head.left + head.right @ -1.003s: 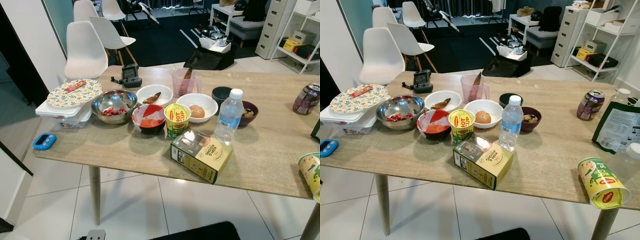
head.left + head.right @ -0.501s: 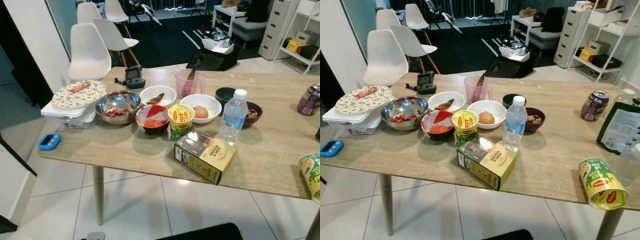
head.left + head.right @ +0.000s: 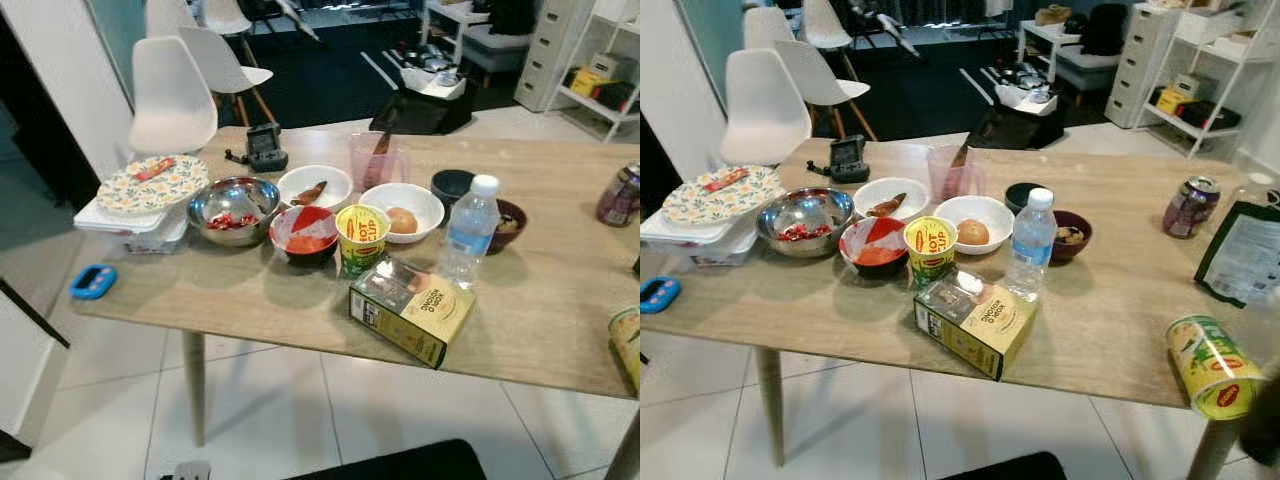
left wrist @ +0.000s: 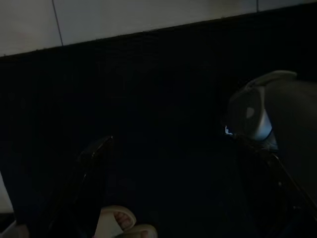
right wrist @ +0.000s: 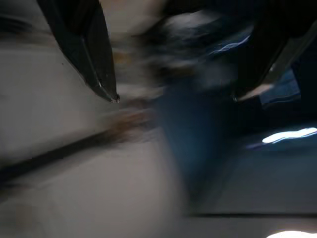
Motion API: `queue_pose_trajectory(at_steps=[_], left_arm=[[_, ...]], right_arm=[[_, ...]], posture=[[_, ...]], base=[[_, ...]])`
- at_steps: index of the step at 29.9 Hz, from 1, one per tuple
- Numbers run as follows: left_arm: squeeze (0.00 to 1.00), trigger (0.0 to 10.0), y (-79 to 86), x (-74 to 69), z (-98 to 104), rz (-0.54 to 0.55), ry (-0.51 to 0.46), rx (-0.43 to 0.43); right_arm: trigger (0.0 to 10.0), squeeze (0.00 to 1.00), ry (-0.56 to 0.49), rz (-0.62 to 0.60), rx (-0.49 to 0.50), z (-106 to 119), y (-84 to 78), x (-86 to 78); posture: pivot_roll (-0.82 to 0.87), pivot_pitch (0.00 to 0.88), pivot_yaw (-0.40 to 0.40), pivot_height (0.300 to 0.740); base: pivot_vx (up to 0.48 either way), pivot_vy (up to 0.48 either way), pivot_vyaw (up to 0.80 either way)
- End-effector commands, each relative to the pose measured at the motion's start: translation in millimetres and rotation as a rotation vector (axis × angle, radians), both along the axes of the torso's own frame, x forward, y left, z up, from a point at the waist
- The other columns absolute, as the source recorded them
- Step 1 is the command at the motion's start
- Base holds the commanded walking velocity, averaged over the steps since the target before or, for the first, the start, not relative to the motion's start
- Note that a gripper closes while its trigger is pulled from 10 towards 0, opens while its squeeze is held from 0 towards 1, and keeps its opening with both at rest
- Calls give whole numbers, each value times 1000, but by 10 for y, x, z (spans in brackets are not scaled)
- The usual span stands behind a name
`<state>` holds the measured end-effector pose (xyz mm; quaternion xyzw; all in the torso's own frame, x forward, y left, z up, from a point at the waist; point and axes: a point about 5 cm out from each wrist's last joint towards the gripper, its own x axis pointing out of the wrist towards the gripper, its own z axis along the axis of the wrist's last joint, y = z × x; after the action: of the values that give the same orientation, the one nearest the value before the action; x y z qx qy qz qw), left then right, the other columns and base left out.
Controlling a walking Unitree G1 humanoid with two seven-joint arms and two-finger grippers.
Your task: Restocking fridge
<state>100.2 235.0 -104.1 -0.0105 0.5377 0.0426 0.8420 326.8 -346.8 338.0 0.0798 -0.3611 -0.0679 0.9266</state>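
Currently noted: water bottle point(image 3: 467, 229) upright mid-worktop point(image 3: 540, 320), yellow box point(image 3: 410, 310) just near of it, cup point(image 3: 361, 238) left. Right gripper point(image 5: 168, 74) fingers spread, released; left gripper point(image 4: 173, 198) dark, state cannot tell.

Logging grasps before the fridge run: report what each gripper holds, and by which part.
Nothing is held. The right gripper is open with only blurred floor between its fingers; the left gripper hangs open over dark floor.
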Motion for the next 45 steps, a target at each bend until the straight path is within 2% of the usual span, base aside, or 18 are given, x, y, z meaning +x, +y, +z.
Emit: queue_pose_trajectory(at_steps=[1,2,3,6,8,10,11,14,16,17,18,20,24,27,30,36,39,45], left_arm=[[0,10000,10,-30,-6,15,10,-1],[0,10000,7,-32,-7,16,10,-2],[0,10000,7,-32,-7,16,10,-2],[0,10000,1,-32,-9,17,9,-3],[0,10000,-1,-32,-9,16,9,-4],[0,10000,-1,-33,-10,16,9,-4],[0,10000,0,-32,-9,15,9,-3],[0,10000,2,-34,-9,14,10,-3],[0,10000,2,-34,-9,14,10,-3],[0,10000,3,-37,-10,14,11,-3],[0,10000,3,-37,-10,14,11,-3],[0,10000,5,-48,-12,18,13,-3],[0,10000,10,-63,-14,19,18,-3],[0,10000,11,-65,-15,19,18,-3],[0,10000,7,-67,-16,18,20,-4],[0,10000,6,-73,-18,23,20,-4],[0,10000,7,-76,-18,23,21,-4],[0,10000,11,-77,-17,20,21,-2]], right_arm=[[10000,1000,62,195,-126,-97,377,146],[10000,1000,80,279,-178,-154,592,211],[10000,1000,80,279,-178,-154,592,211],[10000,1000,130,424,-239,-302,1050,403],[10000,1000,178,448,-241,-363,1227,524],[10000,1000,196,453,-236,-379,1285,561],[10000,0,238,465,-233,-401,1399,611],[10000,0,314,501,-250,-440,1564,654],[10000,0,314,501,-250,-440,1564,654],[10000,0,372,515,-306,-490,1647,661],[10000,0,372,515,-306,-490,1647,661],[10000,0,499,551,-410,-601,1706,637],[10000,0,596,572,-441,-654,1572,587],[10000,0,602,568,-440,-654,1550,589],[10000,0,696,487,-372,-782,1378,597],[10000,0,736,468,-345,-876,1361,594],[10000,0,790,496,-347,-964,1430,565],[10000,0,819,505,-356,-1025,1475,555]], posture=[[-22,0,-4,740],[-22,0,-4,740],[-22,0,-4,740],[-17,0,-3,740],[-16,0,-3,740],[-16,0,-3,740],[-15,0,-4,740],[-12,0,-7,740],[-12,0,-7,740],[-10,0,-9,740],[-10,0,-9,740],[-7,0,-9,740],[-13,0,-8,740],[-13,0,-8,740],[-21,0,-4,740],[-19,0,-2,740],[-19,0,-1,740],[-20,0,0,740]], base=[[0,0,0],[0,0,0],[0,0,0],[0,0,0],[0,0,0],[0,0,0],[0,0,0],[0,0,0],[0,0,0],[0,0,0],[0,0,0],[0,0,0],[0,0,0],[0,0,0],[0,0,0],[0,0,0],[0,0,0],[0,0,0]])
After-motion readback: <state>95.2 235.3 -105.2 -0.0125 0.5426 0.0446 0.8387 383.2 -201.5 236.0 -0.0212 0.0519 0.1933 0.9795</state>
